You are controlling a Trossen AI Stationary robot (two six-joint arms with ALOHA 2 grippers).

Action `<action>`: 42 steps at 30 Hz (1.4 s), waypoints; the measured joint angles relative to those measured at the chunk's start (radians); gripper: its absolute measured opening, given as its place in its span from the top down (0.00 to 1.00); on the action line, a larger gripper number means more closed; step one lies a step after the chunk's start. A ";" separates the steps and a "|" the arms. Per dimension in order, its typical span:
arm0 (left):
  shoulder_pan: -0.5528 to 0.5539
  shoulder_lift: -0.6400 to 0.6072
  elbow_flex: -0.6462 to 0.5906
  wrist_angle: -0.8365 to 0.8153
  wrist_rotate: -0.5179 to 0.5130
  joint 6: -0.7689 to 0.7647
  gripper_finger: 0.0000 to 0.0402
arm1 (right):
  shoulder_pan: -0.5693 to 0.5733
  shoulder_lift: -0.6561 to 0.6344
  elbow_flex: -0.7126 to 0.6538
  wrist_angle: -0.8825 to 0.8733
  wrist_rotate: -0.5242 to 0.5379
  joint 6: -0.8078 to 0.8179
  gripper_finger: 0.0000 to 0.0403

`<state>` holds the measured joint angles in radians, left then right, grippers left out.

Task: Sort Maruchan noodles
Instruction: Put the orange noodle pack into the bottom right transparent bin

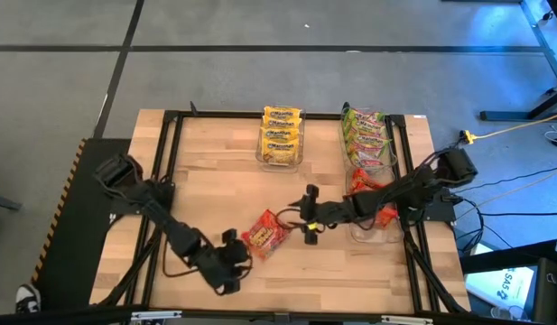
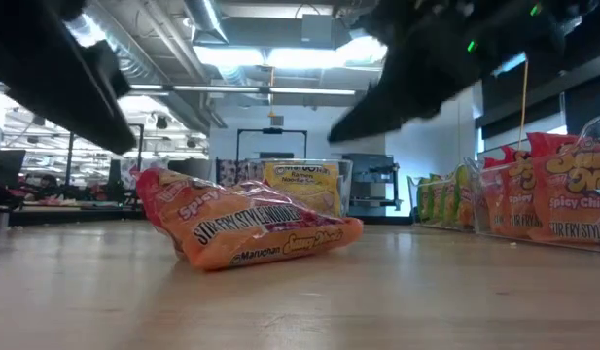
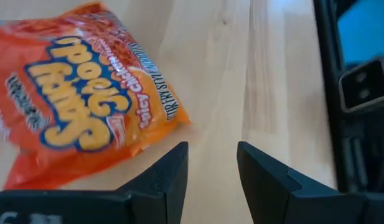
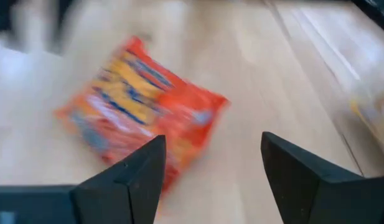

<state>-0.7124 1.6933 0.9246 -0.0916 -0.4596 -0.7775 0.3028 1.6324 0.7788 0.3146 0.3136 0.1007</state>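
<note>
One crinkly red-orange plastic ramen packet (image 1: 265, 233) is left loose on the pale wooden tabletop (image 1: 215, 181), lying flat and a little puffed between the two arms — everything else looks sorted. The yellow packets (image 1: 281, 134) stand in the clear plastic bin (image 1: 280, 159) at the far middle, the light green packets (image 1: 366, 135) in the far right bin, and more red-orange packets (image 1: 366, 183) in the near right bin (image 1: 373, 233).

Right gripper (image 1: 310, 226) hovers just beside the loose packet, jaws spread wide and holding nothing; its wrist view shows the packet just ahead of the fingers (image 4: 126, 180), off toward one of them rather than centred. Left gripper (image 1: 231, 262) sits near the packet's other side, jaws partly open, empty, with the packet just beyond its fingertips (image 3: 173, 168).

Risks from here? The packet is slick and air-filled — if the right jaws come down off-centre, they may pinch only a crinkled edge, and it could slide away or slip out in the carry. Both grippers are close around the same packet, so a reach by either could bump the other. And the red-orange bin already looks well filled; a sloppy drop might leave the packet perched on the rim.
</note>
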 joint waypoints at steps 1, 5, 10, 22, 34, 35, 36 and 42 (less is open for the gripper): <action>-0.014 0.005 0.000 0.005 -0.036 -0.033 0.67 | -0.011 0.014 0.000 -0.006 0.014 0.014 0.42; -0.044 0.041 -0.020 -0.003 -0.166 -0.152 0.67 | -0.051 0.076 0.000 -0.012 0.028 0.059 0.41; -0.019 0.106 -0.031 -0.001 -0.184 -0.212 0.67 | -0.062 0.140 0.000 -0.012 -0.008 0.077 0.41; 0.145 0.123 -0.030 -0.149 -0.362 -0.241 0.67 | 0.051 0.185 0.000 -0.006 -0.302 0.082 0.41; 0.142 0.032 0.027 -0.269 -0.186 -0.209 0.67 | 0.052 -0.006 0.216 -0.574 -0.211 0.077 0.41; 0.123 0.025 0.035 -0.259 -0.200 -0.203 0.67 | 0.042 -0.026 0.219 -0.570 -0.172 0.079 0.41; 0.106 0.023 0.042 -0.237 -0.221 -0.190 0.67 | 0.031 -0.040 0.220 -0.557 -0.143 0.084 0.41; 0.041 0.063 0.044 -0.077 -0.308 -0.076 0.67 | -0.067 -0.021 0.221 -0.440 -0.185 0.166 0.38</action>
<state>-0.6718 1.7566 0.9688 -0.1684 -0.7675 -0.8536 0.2355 1.6110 0.9993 -0.1255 0.1282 0.2670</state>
